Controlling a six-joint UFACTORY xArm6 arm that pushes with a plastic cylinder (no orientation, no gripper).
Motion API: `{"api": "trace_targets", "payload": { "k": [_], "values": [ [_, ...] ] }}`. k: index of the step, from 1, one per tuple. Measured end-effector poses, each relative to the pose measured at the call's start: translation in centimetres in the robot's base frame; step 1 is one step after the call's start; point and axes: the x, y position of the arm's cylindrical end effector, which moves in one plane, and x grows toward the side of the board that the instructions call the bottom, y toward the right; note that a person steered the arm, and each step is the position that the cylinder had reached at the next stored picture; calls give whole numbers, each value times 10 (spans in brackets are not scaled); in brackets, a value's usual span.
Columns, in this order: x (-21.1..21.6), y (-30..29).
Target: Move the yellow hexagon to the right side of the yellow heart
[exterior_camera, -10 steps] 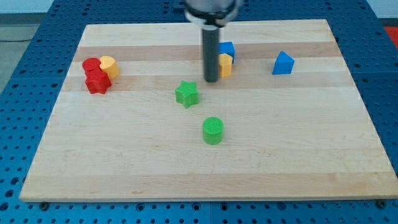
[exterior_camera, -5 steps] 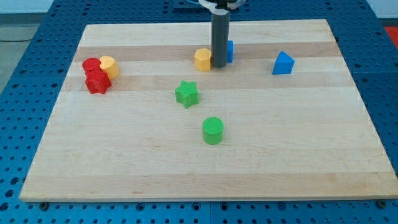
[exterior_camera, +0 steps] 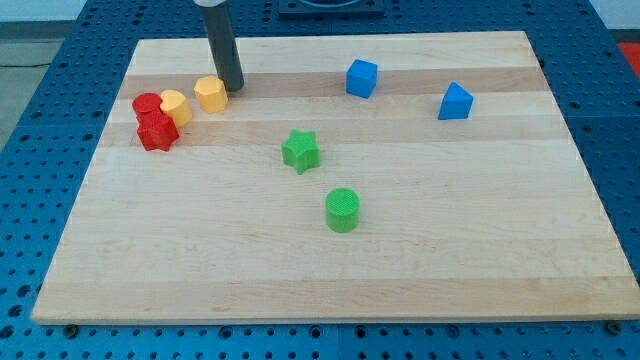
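Note:
The yellow hexagon [exterior_camera: 210, 94] sits on the wooden board at the upper left, just right of the yellow heart [exterior_camera: 175, 105], with a small gap between them. My tip [exterior_camera: 232, 87] stands right against the hexagon's upper right side. The rod rises from there to the view's top.
A red cylinder [exterior_camera: 147, 105] and a red block [exterior_camera: 156, 131] crowd against the heart's left and lower side. A green star [exterior_camera: 300, 151] and a green cylinder [exterior_camera: 342, 210] lie mid-board. A blue cube [exterior_camera: 361, 78] and a blue pointed block [exterior_camera: 455, 101] sit upper right.
My tip swept from the board's upper middle to the left, pushing the yellow hexagon away from the blue cube to a spot beside the yellow heart.

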Motion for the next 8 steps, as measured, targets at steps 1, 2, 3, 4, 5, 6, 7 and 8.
{"api": "trace_targets", "payload": {
  "k": [1,2,3,4,5,6,7,8],
  "values": [
    [-5,-21],
    [-3,-33],
    [4,-35],
    [19,-35],
    [35,-35],
    [34,-35],
    [11,-17],
    [19,19]
  ]
}}
